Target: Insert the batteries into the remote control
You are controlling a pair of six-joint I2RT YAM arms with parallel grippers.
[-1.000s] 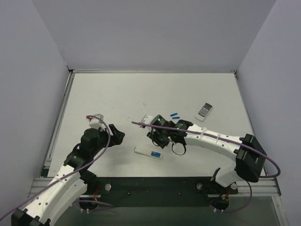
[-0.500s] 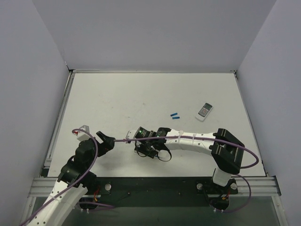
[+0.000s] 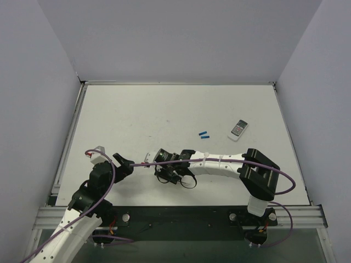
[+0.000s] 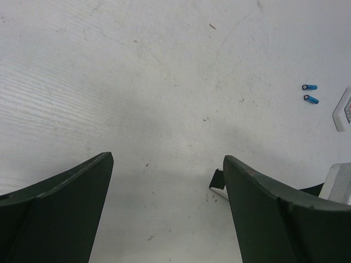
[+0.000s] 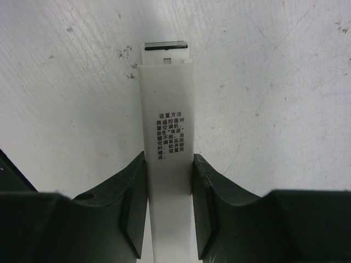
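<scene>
Right — the left gripper (image 4: 167, 159) hovers over the front-left of the table (image 3: 137, 109), jaws spread wide w/ nothing between them. Just beside it, toward centre, the right gripper (image 5: 169, 159) is clamped on the remote control (image 5: 167, 98), its labelled back facing the wrist cam and its far end poking out past the fingers. Further right lie the batteries (image 3: 203, 135) — two blue ones side by side, well apart from the remote control. A wider grey-white remote (image 3: 238, 129) lies near them.

The slim white bar-shaped remote (image 5: 167, 137) runs off the bottom edge between the right arm's black fingers (image 5: 129, 213); from above, that arm hides most of it.
</scene>
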